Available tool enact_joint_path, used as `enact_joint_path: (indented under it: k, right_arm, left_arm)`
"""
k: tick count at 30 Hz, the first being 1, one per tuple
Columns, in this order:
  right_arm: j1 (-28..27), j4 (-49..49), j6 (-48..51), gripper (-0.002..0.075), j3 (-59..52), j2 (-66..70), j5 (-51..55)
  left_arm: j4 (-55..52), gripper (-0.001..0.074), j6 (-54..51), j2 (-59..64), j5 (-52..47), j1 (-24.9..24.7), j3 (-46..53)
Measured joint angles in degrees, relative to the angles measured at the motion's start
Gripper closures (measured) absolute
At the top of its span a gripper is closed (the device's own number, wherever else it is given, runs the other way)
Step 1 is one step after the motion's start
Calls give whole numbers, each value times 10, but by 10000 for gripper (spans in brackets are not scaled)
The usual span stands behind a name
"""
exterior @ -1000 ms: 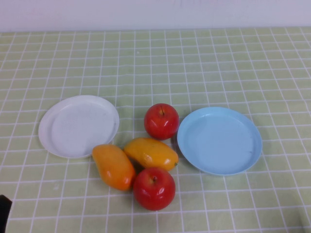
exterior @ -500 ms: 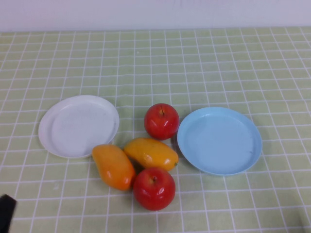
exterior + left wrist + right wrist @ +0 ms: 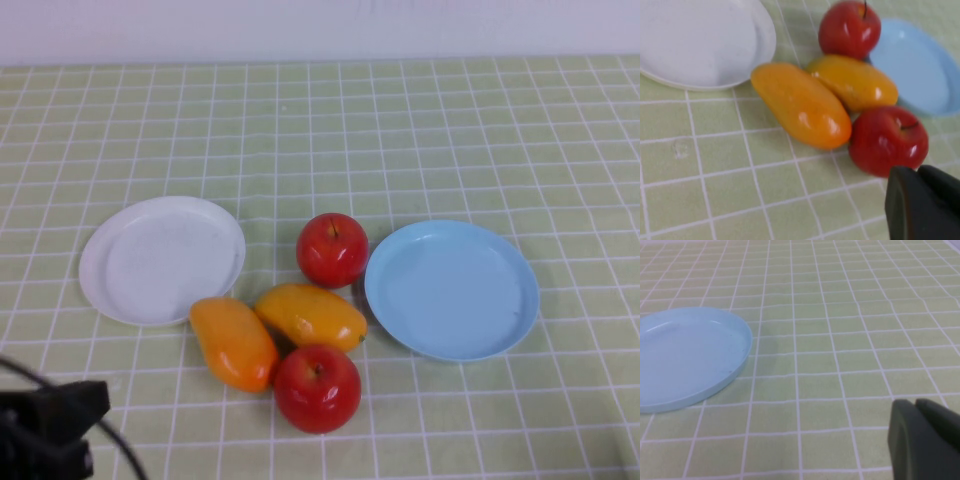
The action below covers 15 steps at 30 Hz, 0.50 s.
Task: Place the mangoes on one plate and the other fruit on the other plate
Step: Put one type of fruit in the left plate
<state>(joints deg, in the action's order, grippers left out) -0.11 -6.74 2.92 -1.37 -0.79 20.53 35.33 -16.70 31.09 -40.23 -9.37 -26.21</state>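
Note:
Two orange mangoes lie side by side at the table's middle, one on the left and one beside it. One red apple sits behind them; the other is in front. The white plate is on the left and the light blue plate on the right, both bare. My left gripper is shut and holds nothing, high at the front left, short of the front apple. My right gripper, also shut with nothing in it, is to the right of the blue plate.
A green checked cloth covers the whole table. A pale wall runs along the far edge. A black cable trails from the left arm at the front left corner.
My left arm has come up into the high view from the front left corner, moving toward the fruit. The fruit and both plates have not moved.

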Motion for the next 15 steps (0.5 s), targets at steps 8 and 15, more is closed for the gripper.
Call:
enact_joint_path:
  k: [8, 15]
  right_arm:
    - [0, 0, 0, 742, 0, 0, 0]
    - [0, 0, 0, 741, 0, 0, 0]
  left_arm:
    - [-44, 734, -70, 193, -87, 0, -130]
    - [-94, 734, -72, 319, -94, -62, -206]
